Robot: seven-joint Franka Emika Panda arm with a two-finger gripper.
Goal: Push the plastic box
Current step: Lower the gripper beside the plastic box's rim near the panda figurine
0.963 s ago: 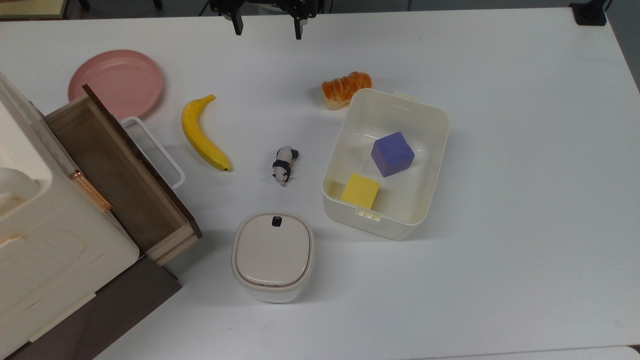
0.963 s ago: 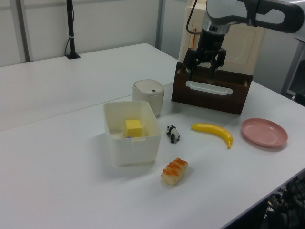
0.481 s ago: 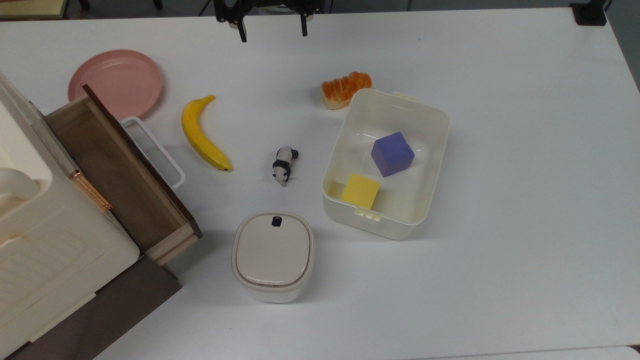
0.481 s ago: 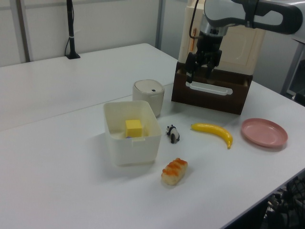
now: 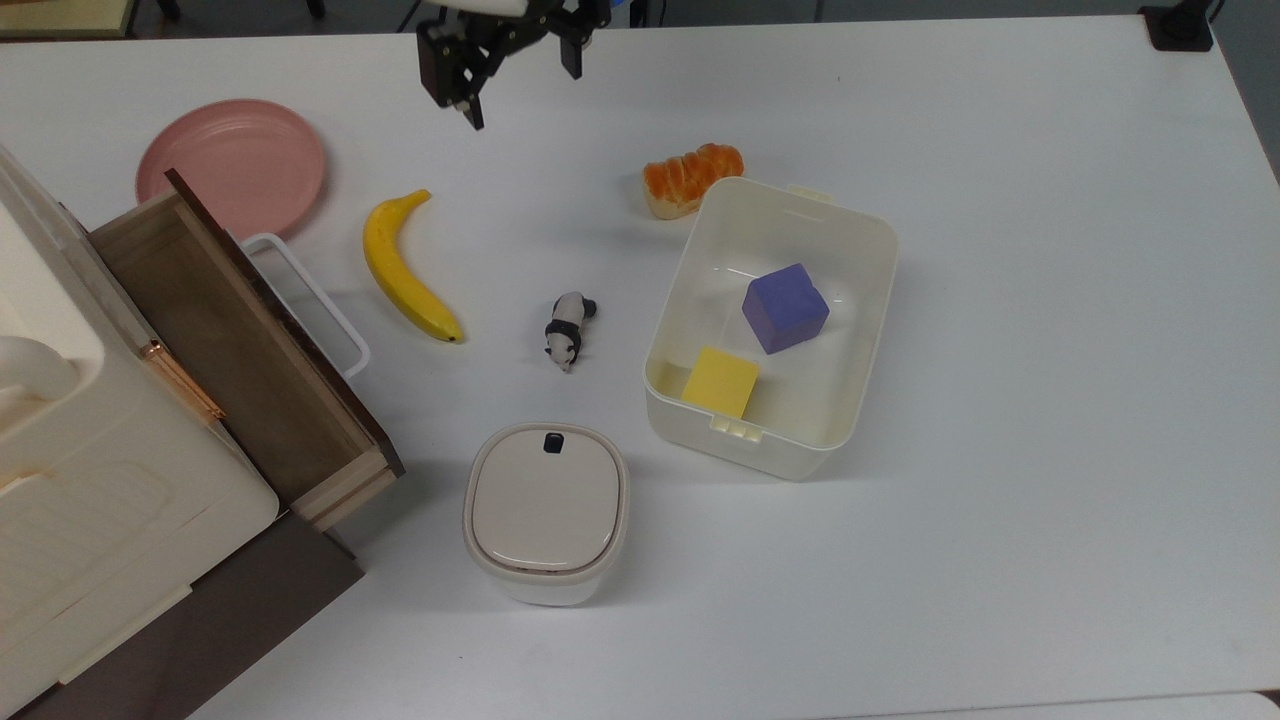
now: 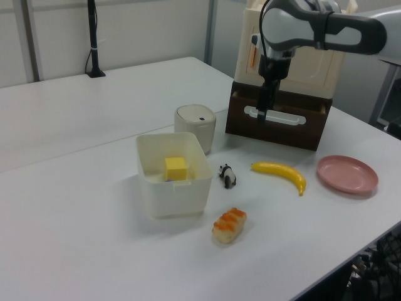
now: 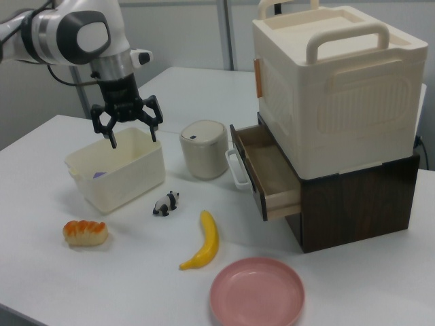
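The plastic box (image 5: 872, 318) is a cream-white bin standing on the white table, right of centre in the top view; it also shows in the left view (image 6: 172, 189) and the right view (image 7: 129, 174). Inside it lie a purple cube (image 5: 785, 307) and a yellow block (image 5: 720, 382). My gripper (image 5: 522, 88) hangs in the air at the top view's upper edge, up and left of the box and apart from it. It is open with nothing between its fingers, as the right view (image 7: 133, 136) shows. The left view has the gripper (image 6: 265, 111) edge-on in front of the cabinet.
A bread roll (image 5: 692, 177) lies against the box's far left corner. A panda toy (image 5: 568, 330), a banana (image 5: 407, 268) and a pink plate (image 5: 232, 165) lie to the top view's left. A lidded container (image 5: 545, 510) and a cabinet's open drawer (image 5: 240, 350) stand nearer.
The gripper has turned about its vertical axis and shifted slightly lower. It stays open. The box and other objects have not moved.
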